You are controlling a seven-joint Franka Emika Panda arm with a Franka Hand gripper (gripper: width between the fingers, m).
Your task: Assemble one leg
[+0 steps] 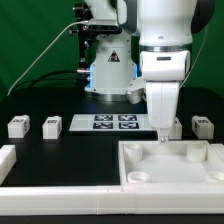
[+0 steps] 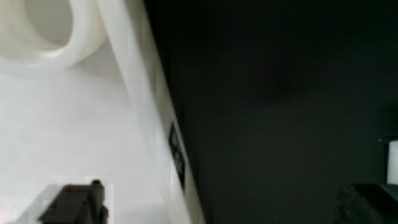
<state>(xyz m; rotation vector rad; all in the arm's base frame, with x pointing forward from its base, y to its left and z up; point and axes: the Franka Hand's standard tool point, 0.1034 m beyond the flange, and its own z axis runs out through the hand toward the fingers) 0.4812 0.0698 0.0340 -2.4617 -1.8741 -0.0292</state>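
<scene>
Three small white legs stand in a row at the table's back: two at the exterior view's left [image 1: 17,126] [image 1: 51,126] and one at the right [image 1: 203,126]. A fourth leg [image 1: 176,127] shows just right of my gripper [image 1: 161,135]. The gripper hangs low over the back rim of the large white tray-like part [image 1: 140,150]. In the wrist view the gripper [image 2: 222,197] is open and empty. One finger [image 2: 71,203] is over the white part and the other [image 2: 374,200] over the black table. The part's rim [image 2: 157,130] runs between them. A round corner socket [image 2: 45,40] shows.
The marker board [image 1: 113,122] lies at the back, between the legs. A white sliver [image 2: 391,155] at the wrist view's edge may be a leg. The robot base [image 1: 108,70] stands behind. A white block [image 1: 8,160] sits at the front left.
</scene>
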